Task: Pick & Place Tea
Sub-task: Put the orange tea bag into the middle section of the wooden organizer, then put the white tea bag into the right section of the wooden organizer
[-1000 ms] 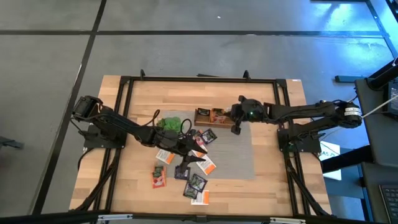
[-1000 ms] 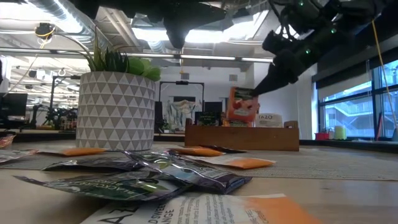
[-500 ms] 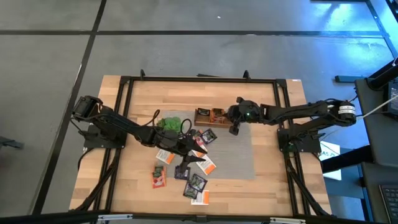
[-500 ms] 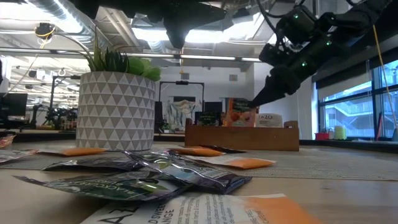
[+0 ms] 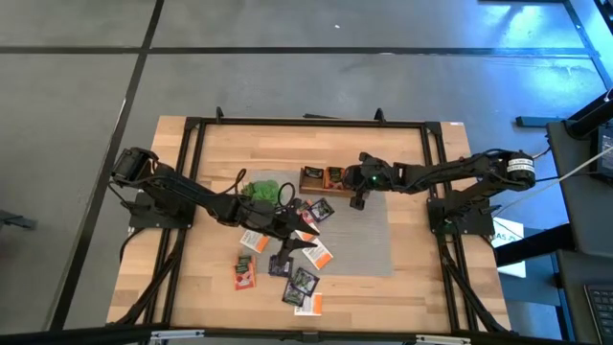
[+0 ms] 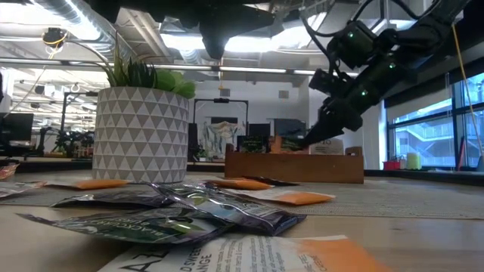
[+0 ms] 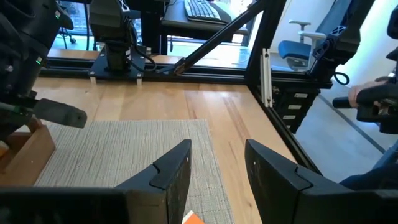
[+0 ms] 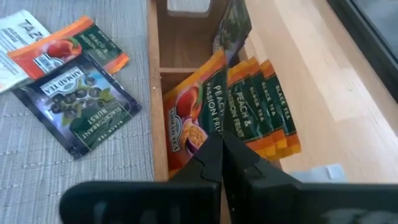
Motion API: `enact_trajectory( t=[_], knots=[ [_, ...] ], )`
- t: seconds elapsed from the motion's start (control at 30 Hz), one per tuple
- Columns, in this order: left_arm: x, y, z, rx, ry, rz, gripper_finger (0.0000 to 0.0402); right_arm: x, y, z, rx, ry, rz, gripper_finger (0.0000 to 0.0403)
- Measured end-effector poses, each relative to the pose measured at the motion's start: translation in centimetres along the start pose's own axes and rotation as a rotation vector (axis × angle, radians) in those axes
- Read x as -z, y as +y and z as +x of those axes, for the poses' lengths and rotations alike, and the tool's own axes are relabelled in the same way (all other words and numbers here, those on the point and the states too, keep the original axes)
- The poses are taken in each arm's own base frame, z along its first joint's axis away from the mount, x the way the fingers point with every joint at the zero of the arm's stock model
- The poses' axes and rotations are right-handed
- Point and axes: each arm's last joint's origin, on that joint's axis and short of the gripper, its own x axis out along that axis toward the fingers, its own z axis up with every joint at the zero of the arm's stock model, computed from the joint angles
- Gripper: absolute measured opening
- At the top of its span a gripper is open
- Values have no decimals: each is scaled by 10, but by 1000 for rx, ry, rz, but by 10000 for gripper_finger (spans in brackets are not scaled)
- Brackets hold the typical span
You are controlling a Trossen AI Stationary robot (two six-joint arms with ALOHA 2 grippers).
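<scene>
The right gripper (image 8: pixel 221 163), jaws pinched on an orange-red peach tea sachet (image 8: pixel 193 121), seats it in the brown wooden box (image 5: pixel 323 178); next, release. Left gripper (image 7: pixel 214 165) hovers, jaws wide.

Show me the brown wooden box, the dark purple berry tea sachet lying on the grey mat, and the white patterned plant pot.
brown wooden box (image 6: pixel 295 167), low view, middle of its front wall.
dark purple berry tea sachet (image 8: pixel 84 111), right wrist view, centre of its printed face.
white patterned plant pot (image 6: pixel 141 134), low view, middle of its side.
</scene>
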Motion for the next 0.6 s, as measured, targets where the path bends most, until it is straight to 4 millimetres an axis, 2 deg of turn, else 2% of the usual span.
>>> enact_trajectory(
  t=[0.13, 0.33, 0.5, 0.6],
  knots=[
    [0, 0, 0, 0, 0, 0, 147, -1, 0, 0, 1, -14, -33, 18],
    [0, 0, 0, 0, 0, 0, 144, -2, 0, 0, 6, -23, -34, 70],
    [0, 0, 0, 0, 0, 0, 147, -4, -5, -3, 135, -18, 14, 108],
    [0, 0, 0, 0, 0, 0, 148, -10, -5, -7, 135, -47, 44, 119]
  ],
)
